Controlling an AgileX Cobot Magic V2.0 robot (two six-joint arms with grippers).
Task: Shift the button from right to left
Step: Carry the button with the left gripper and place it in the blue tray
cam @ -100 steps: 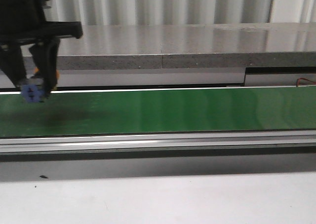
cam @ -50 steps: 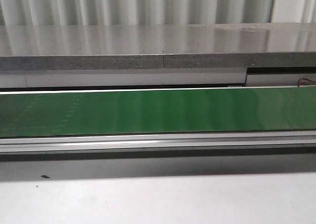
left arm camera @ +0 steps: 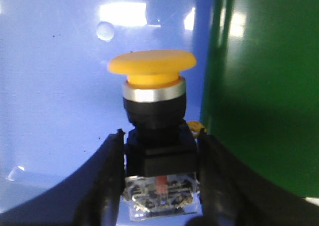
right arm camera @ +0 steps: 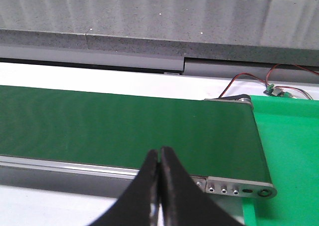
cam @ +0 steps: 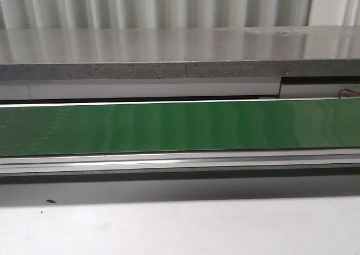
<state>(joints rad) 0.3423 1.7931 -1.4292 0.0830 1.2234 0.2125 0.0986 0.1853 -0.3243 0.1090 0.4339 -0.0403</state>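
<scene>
In the left wrist view the button (left arm camera: 154, 116) shows with its yellow mushroom cap, black collar and clear contact block. My left gripper (left arm camera: 160, 148) is shut on the button's black body, one finger (left arm camera: 107, 181) on each side. It hangs over a blue surface (left arm camera: 55, 86) beside the green belt (left arm camera: 264, 86). My right gripper (right arm camera: 159, 153) is shut and empty, its fingers pressed together above the near rail of the green belt (right arm camera: 124, 126). Neither gripper nor the button shows in the front view.
The green conveyor belt (cam: 180, 125) runs across the front view with a metal rail (cam: 180, 162) in front and a grey stone ledge (cam: 180, 52) behind. In the right wrist view the belt's end roller (right arm camera: 239, 100), a bright green mat (right arm camera: 289, 151) and loose wires (right arm camera: 259, 81) show.
Earlier my left gripper held the button at the far left of the front view; it has since moved out of that view. The belt shows bare.
</scene>
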